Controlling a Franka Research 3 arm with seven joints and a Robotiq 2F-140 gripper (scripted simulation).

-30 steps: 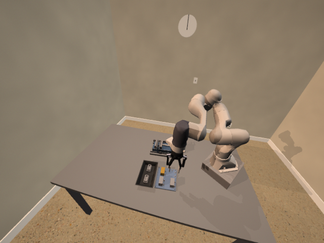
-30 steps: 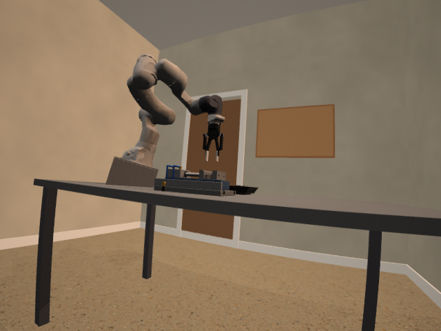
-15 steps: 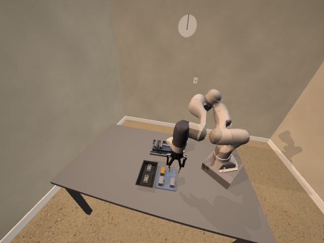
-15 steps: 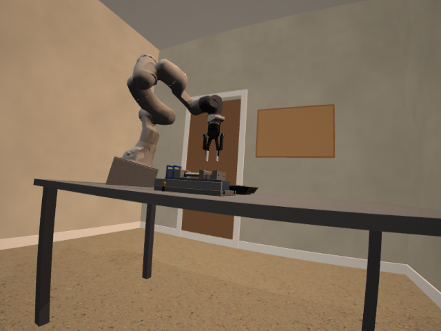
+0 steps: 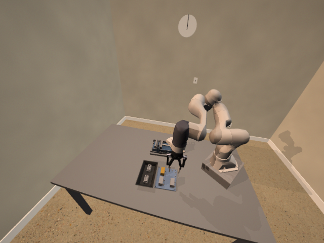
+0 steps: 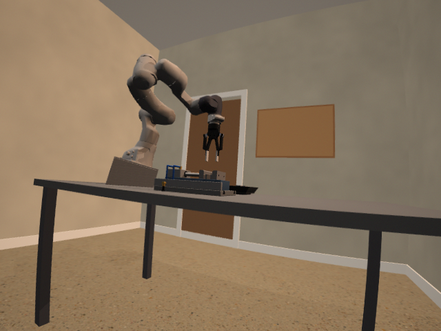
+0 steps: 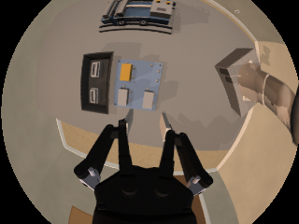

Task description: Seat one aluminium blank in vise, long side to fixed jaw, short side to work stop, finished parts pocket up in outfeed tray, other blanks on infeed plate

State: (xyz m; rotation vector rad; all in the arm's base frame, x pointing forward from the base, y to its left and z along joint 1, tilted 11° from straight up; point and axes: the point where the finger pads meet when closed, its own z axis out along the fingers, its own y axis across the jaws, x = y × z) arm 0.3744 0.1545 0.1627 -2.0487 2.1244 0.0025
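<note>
- Fingers partly open, gripping nothing, high above infeed plate (image 5: 166, 186).
- Two aluminium blanks (image 5: 161, 180), one brass blank (image 5: 162, 170) flat on plate.

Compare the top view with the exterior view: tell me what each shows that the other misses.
Only the top view shows the contents: two finished parts in the outfeed tray, plus the brass blank and two aluminium blanks on the infeed plate.

Only the exterior view shows the height: the gripper hangs well above the vise, and the plate is hidden.

Both show the gripper partly open and holding nothing.
</note>
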